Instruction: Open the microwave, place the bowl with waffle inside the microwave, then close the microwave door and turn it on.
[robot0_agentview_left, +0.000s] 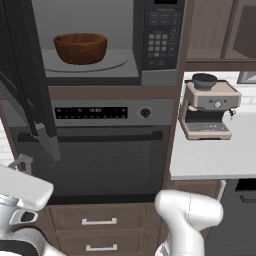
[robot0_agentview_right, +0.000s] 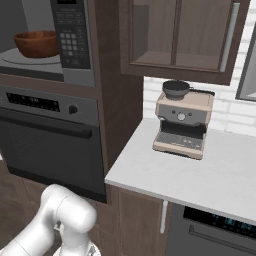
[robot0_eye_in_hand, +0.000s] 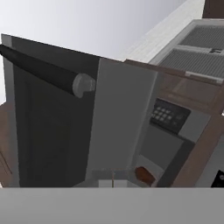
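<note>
Two pincer jaws fully closed, holding nothing

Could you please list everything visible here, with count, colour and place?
microwave: one, dark grey, built in above the oven
door: one, dark, swung open at left
bowl: one, reddish-brown, on the turntable inside the microwave
oven: one, black, below the microwave
drawers: two, brown, under the oven
coffee machine: one, beige, on the white counter
bean hopper: one, dark, atop the coffee machine
cabinet: one, brown, above the counter
arm: one, white, lower foreground
</note>
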